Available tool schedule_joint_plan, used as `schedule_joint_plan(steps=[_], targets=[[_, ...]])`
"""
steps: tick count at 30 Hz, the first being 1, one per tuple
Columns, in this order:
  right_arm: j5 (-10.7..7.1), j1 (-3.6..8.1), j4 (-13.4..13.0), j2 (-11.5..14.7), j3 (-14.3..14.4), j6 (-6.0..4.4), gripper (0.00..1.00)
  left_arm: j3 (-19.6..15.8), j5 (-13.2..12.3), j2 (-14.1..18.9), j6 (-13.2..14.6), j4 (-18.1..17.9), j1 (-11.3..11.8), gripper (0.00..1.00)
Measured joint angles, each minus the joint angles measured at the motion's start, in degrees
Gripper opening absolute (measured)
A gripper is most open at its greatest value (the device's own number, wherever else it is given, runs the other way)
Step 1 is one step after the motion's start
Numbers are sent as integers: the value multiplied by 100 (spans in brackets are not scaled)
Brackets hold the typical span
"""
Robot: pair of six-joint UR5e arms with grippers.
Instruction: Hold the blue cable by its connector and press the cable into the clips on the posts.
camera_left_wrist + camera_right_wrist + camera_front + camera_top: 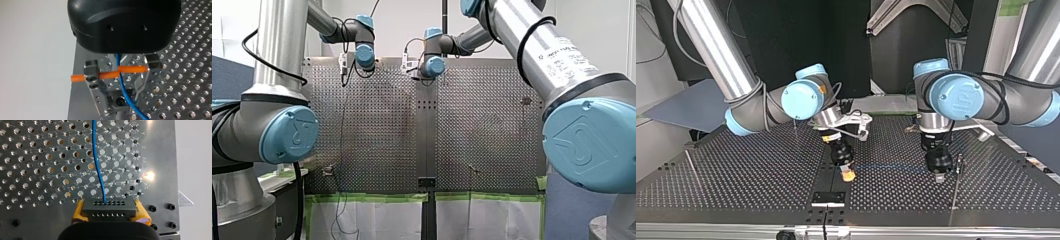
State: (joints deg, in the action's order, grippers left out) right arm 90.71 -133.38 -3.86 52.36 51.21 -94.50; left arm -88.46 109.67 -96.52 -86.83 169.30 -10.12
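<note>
Your two arms reach in from the top view's upper edge, wrists turned downward. Your right pincer (848, 172) clamps its yellow pads (79, 210) on the connector (109, 208). Your left pincer (938, 169) holds its metal fingers (91, 75) apart.

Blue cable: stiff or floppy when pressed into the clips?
Probably floppy: the blue cable leaves the connector in a soft curve, not a straight line. Likely light, since the top view shows it spanning to my left tool with little sag. It may slide sideways: it passes loosely between that tool's open fingers.
</note>
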Motion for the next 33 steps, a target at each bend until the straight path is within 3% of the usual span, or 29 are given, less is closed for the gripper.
schedule_joint_plan(steps=[9, 20, 27, 33], targets=[[3, 10, 5, 1, 67, 3, 0, -47, -32, -1, 23, -1, -28, 0], [154, 26, -83, 27, 607, 21, 0, -541, 28, -91, 32, -461, -285, 0], [246, 58, -198, 27, 980, 58, 0, -801, 312, -439, 22, -814, -607, 0], [321, 146, -449, 28, 1300, 115, 0, -839, 669, -800, -35, -1174, -967, 0]])
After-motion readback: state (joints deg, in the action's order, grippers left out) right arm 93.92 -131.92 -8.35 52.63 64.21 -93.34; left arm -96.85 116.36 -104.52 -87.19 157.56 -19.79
